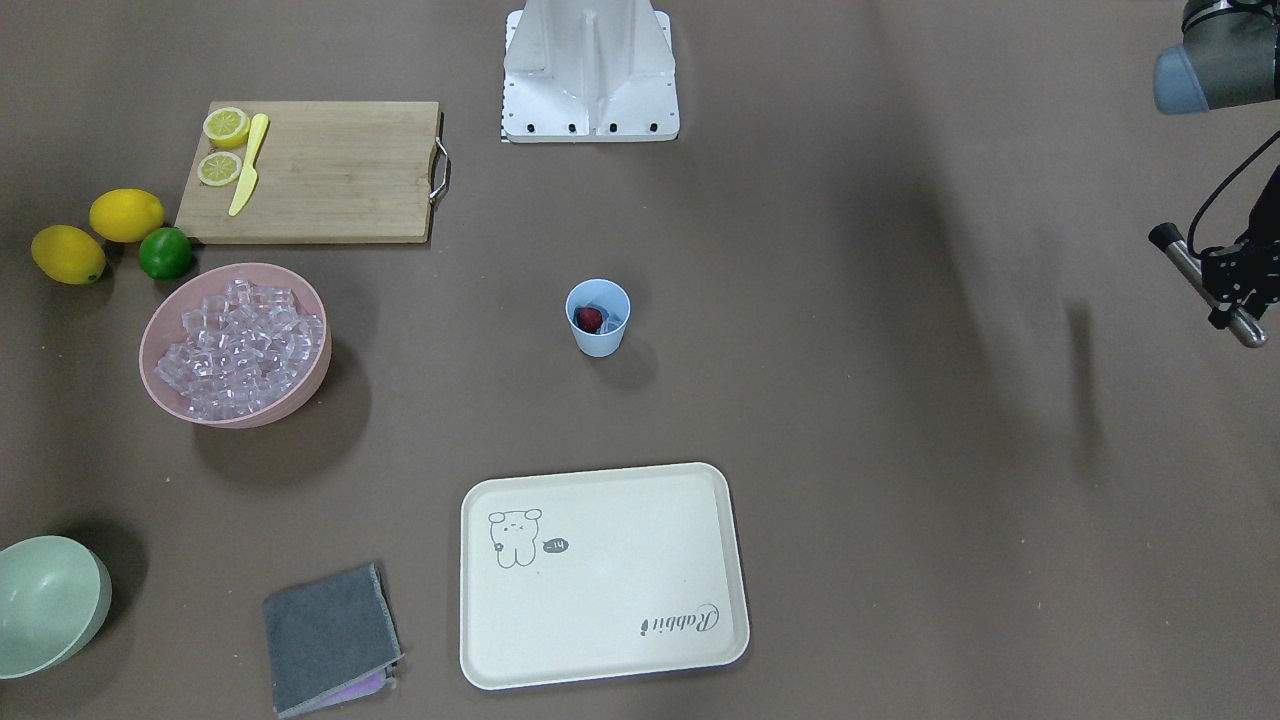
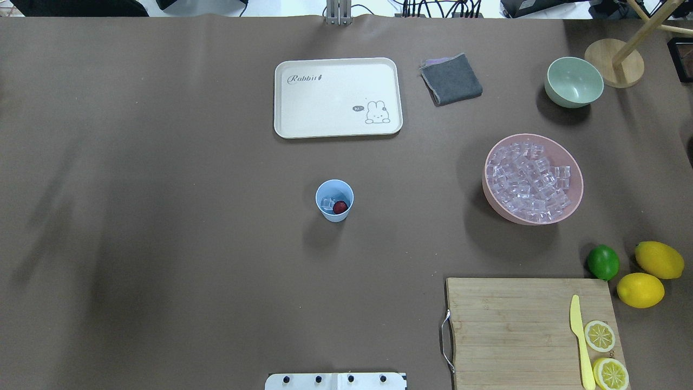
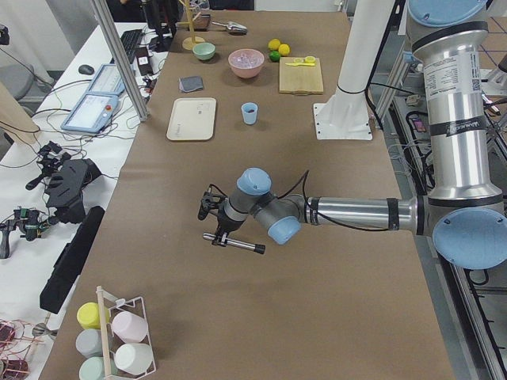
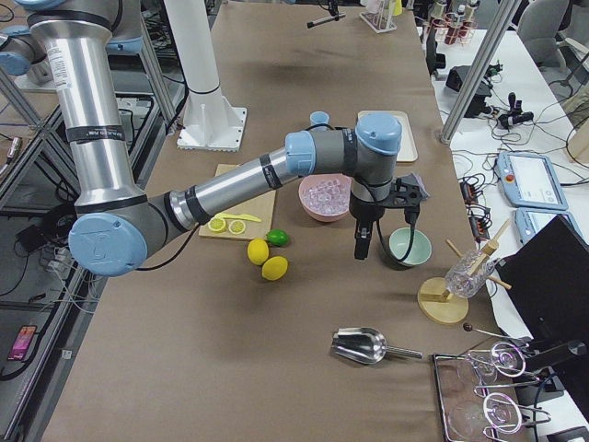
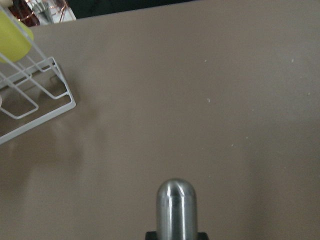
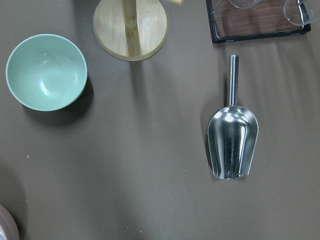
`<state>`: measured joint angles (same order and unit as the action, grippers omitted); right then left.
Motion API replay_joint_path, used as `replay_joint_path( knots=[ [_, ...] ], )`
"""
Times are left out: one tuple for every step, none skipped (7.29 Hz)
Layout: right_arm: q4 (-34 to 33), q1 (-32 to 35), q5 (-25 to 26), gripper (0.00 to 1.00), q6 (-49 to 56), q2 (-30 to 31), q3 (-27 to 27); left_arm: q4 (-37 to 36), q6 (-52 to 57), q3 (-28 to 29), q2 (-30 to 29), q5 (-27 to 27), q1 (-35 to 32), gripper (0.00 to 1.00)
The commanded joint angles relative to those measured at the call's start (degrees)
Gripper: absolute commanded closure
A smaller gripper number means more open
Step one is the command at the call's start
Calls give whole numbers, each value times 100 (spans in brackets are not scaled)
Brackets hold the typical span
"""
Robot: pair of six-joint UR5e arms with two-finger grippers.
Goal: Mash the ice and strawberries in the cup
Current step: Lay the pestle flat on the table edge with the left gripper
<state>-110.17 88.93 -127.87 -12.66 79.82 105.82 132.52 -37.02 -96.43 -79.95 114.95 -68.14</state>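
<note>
The pale-blue cup [image 1: 598, 342] stands upright mid-table, also visible from overhead as the cup [image 2: 334, 215]. Inside it lie a red strawberry [image 2: 340, 206] and a few ice cubes [image 2: 327, 203]. More ice [image 1: 240, 345] fills a pink bowl [image 1: 300, 400]. My left gripper [image 1: 1218, 297] hovers at the table's far left end, well away from the cup, shut on a metal rod [image 3: 238, 245] whose rounded tip [image 5: 176, 205] shows at the bottom of the wrist view. My right gripper [image 4: 362, 247] hangs pointing down beside the pale-green bowl [image 4: 409, 247]; whether it is open or shut I cannot tell.
A cream tray [image 2: 338, 130] and a grey cloth [image 2: 451, 79] lie beyond the cup. A wooden cutting board [image 2: 509, 325] holds lemon halves and a yellow knife; two lemons and a lime [image 2: 602, 262] sit beside it. A metal scoop [image 6: 232, 140] and a wooden stand [image 6: 130, 27] lie under the right wrist.
</note>
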Motion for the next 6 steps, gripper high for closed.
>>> replay_joint_path(
  knots=[
    [4,-34,60,0,0,-2,114,-639,115,89,-169,666,-15,100],
    [4,-34,78,0,9,-2,175,-796,159,272,-457,1008,-33,100],
    [4,-34,87,0,9,15,228,-963,386,657,-860,1064,-41,100],
    [4,-34,87,0,9,33,255,-965,710,1148,-1177,1073,-111,100],
    [4,-34,87,0,0,42,273,-921,1044,1596,-1389,1064,-164,100],
    [4,-34,87,0,0,59,325,-904,1152,1679,-1383,1055,-191,100]
  ],
)
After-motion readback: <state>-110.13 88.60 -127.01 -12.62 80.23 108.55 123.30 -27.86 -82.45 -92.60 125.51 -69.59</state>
